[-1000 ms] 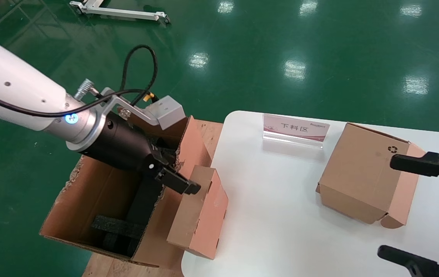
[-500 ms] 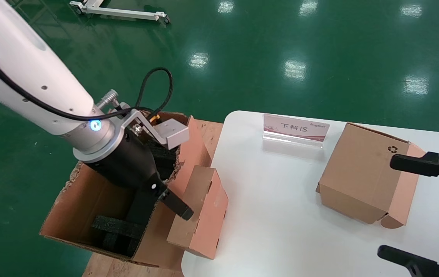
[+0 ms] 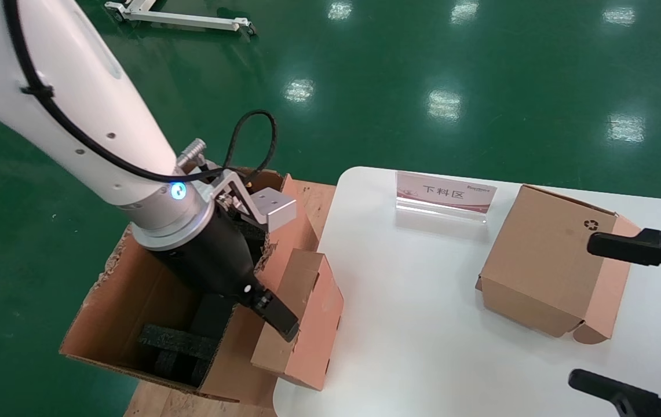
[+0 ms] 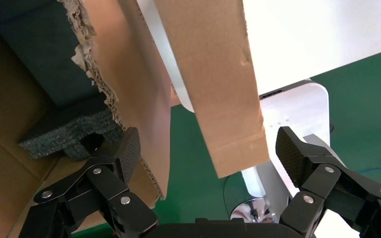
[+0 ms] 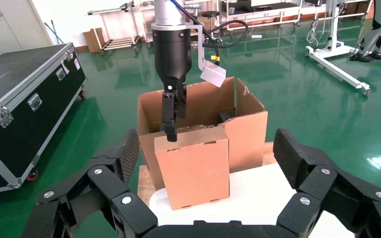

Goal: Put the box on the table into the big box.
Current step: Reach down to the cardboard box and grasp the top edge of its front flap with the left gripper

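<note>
Table (image 3: 423, 324) white, floor (image 3: 481, 69) glossy green; left pincer (image 4: 206, 153) gapes around box (image 3: 301, 318).

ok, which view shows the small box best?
Right wrist view: the box shows whole, standing at the table edge. Head view shows it partly behind the left hand; left wrist view only one face.

Glossy green floor (image 3: 481, 69) with ceiling-light reflections. White wheeled frame (image 3: 179, 17) at far edge. Black flight case (image 5: 20, 94) to one side; white wall (image 5: 79, 20), metal racks behind.
</note>
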